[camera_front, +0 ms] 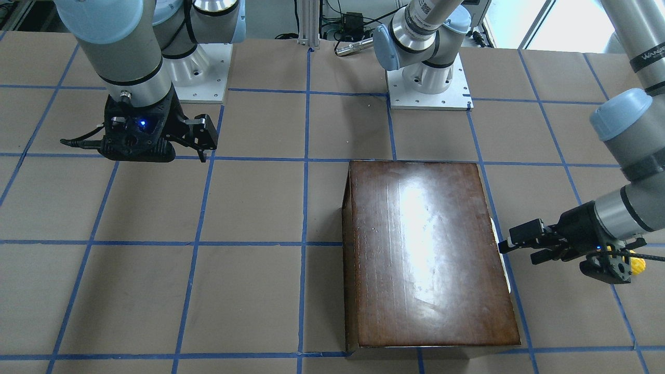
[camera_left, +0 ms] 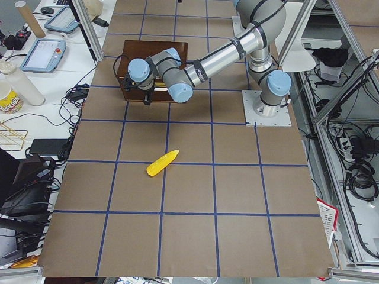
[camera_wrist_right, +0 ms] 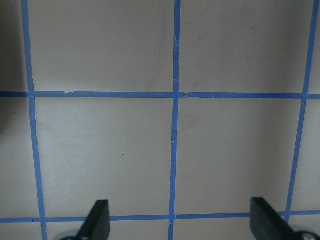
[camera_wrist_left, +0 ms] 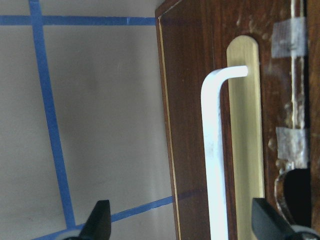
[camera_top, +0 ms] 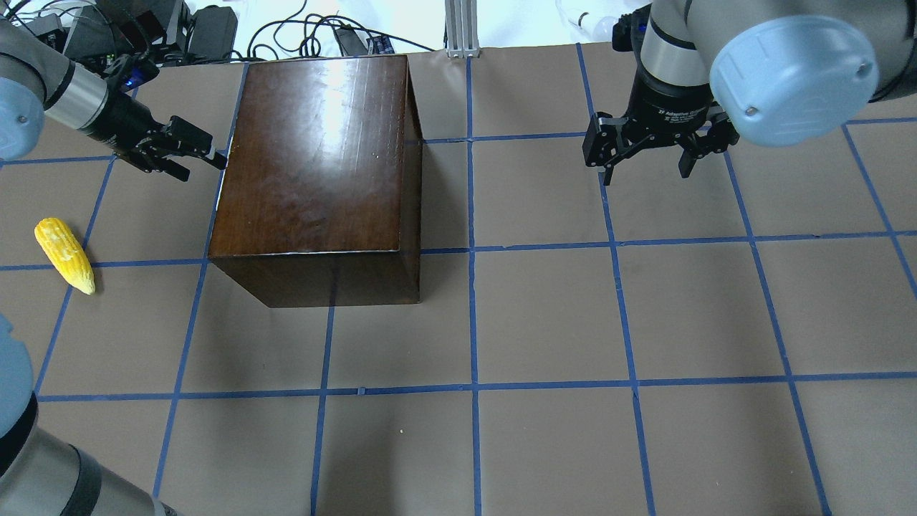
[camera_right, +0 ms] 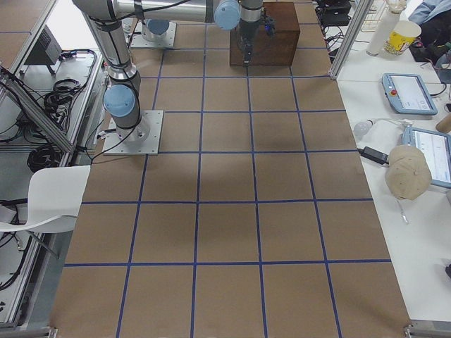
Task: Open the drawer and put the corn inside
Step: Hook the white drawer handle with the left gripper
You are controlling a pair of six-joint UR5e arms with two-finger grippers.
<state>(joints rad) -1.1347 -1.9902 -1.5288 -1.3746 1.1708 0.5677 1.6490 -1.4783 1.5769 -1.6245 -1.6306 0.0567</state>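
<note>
Your left end effector [camera_top: 200,163] is spread wide at the dark brown wooden drawer [camera_wrist_left: 192,100]; your right end effector [camera_top: 645,172] is too, but over the bare table.

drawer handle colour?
The drawer handle is a white bar on a brass-coloured backplate; it shows best in the left wrist view.

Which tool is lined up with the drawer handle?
The left tool, open at the white handle; the right tool hangs over the table, far from it.
</note>
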